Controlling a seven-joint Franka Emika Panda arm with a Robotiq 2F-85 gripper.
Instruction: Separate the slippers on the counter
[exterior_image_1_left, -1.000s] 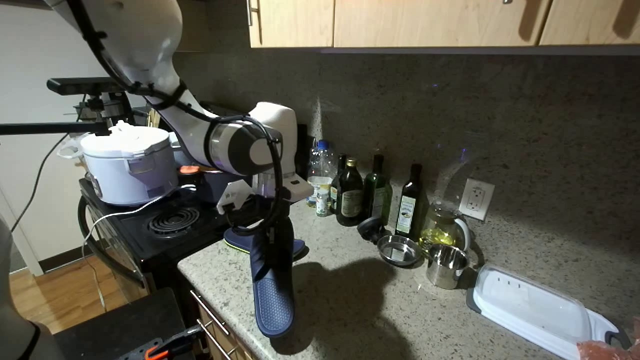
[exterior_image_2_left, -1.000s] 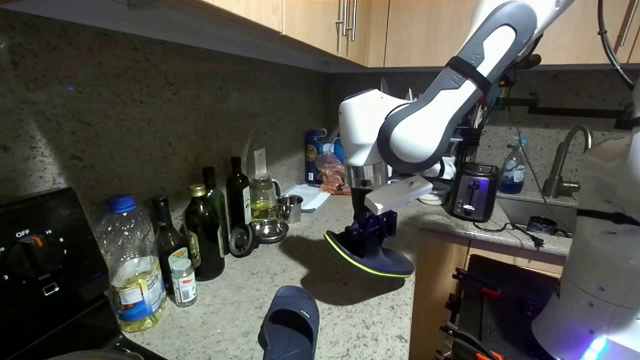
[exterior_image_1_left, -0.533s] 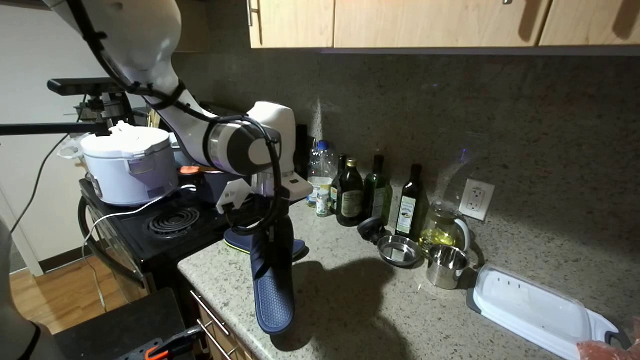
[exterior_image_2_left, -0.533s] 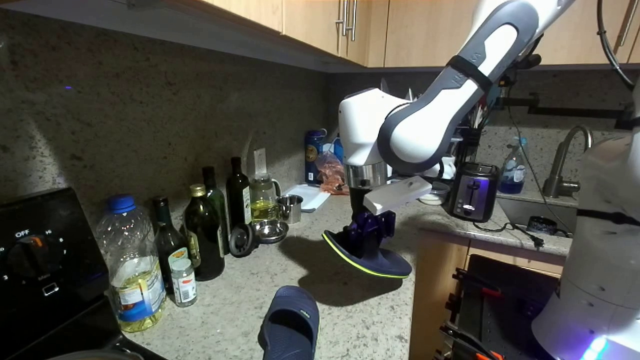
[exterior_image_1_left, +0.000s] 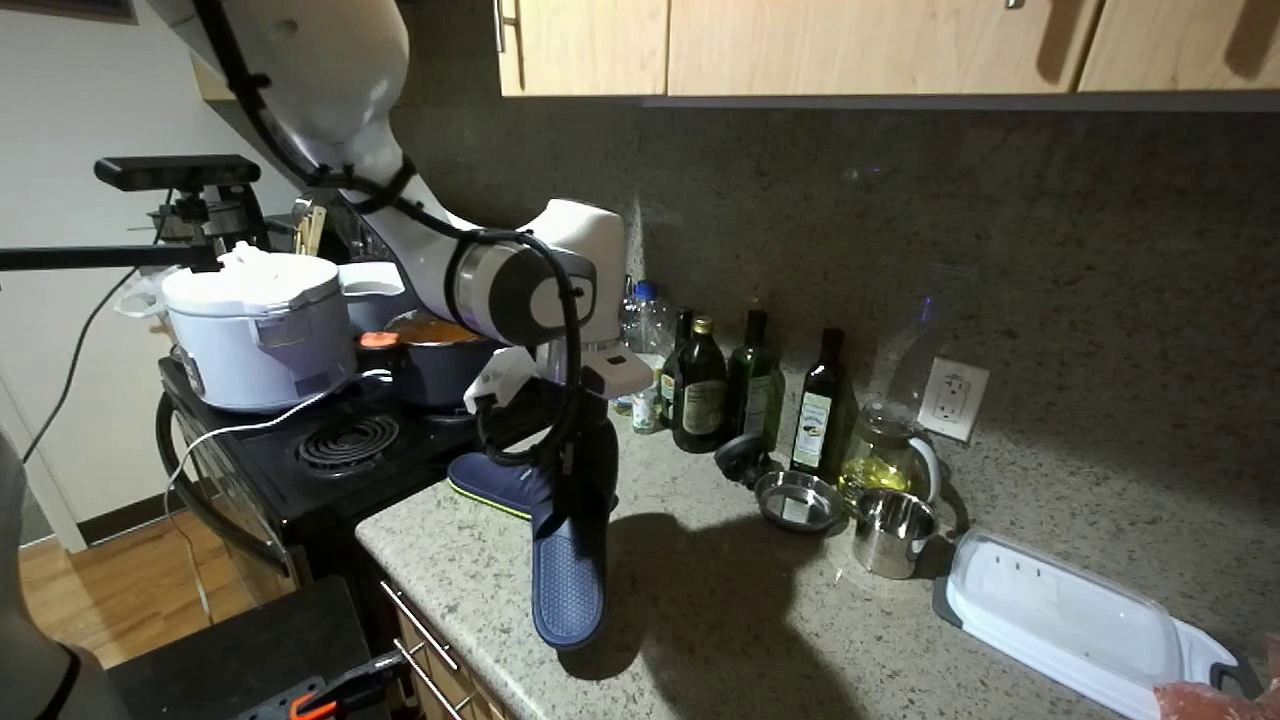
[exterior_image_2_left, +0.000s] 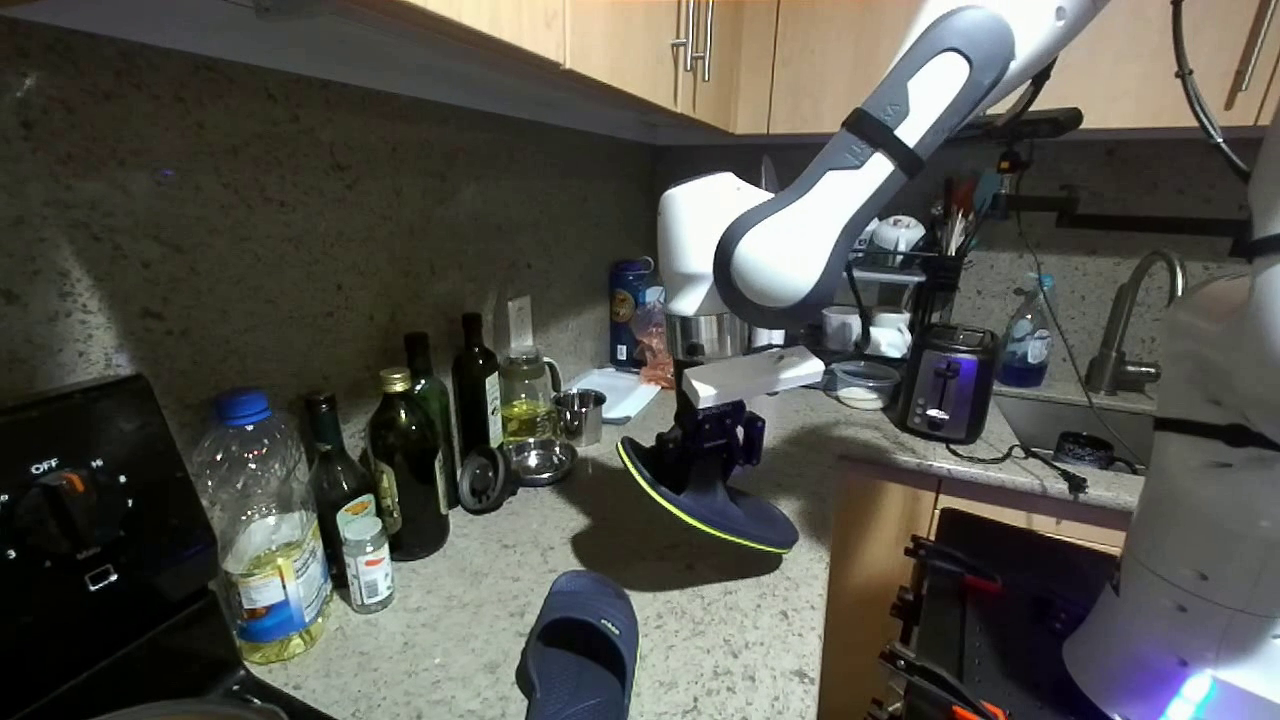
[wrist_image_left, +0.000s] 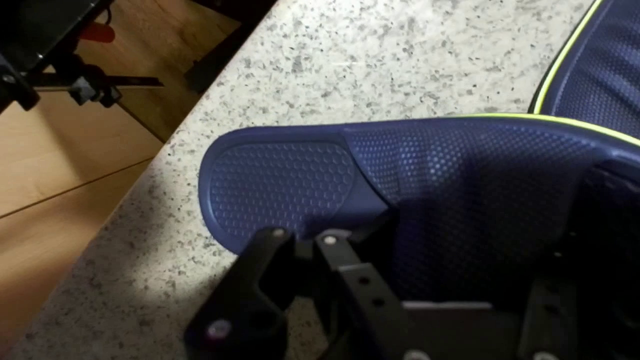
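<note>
One dark navy slipper (exterior_image_1_left: 568, 585) hangs from my gripper in both exterior views, tilted, with its heel end (exterior_image_2_left: 765, 525) lower and towards the front edge. Its shadow lies below it on the speckled counter (exterior_image_2_left: 450, 640). My gripper (exterior_image_2_left: 706, 468) is shut on the slipper's strap; the fingertips are dark and partly hidden. In the wrist view the held slipper (wrist_image_left: 280, 185) fills the middle. The other slipper (exterior_image_2_left: 588, 645) lies flat on the counter nearer the stove. It also shows behind the held one in an exterior view (exterior_image_1_left: 490, 480) and in the wrist view (wrist_image_left: 600, 70).
Several bottles (exterior_image_1_left: 703, 395), a steel bowl (exterior_image_1_left: 798, 502), a steel cup (exterior_image_1_left: 893, 535) and a glass jug (exterior_image_1_left: 890, 460) stand along the back wall. A white lidded container (exterior_image_1_left: 1060, 610) lies farther along. The black stove (exterior_image_1_left: 350, 470) adjoins the counter. A toaster (exterior_image_2_left: 948, 385) stands near the sink.
In the last half second the arm has carried the held slipper away from the front edge towards the back wall. Before that it barely moved. The other slipper has not moved.
</note>
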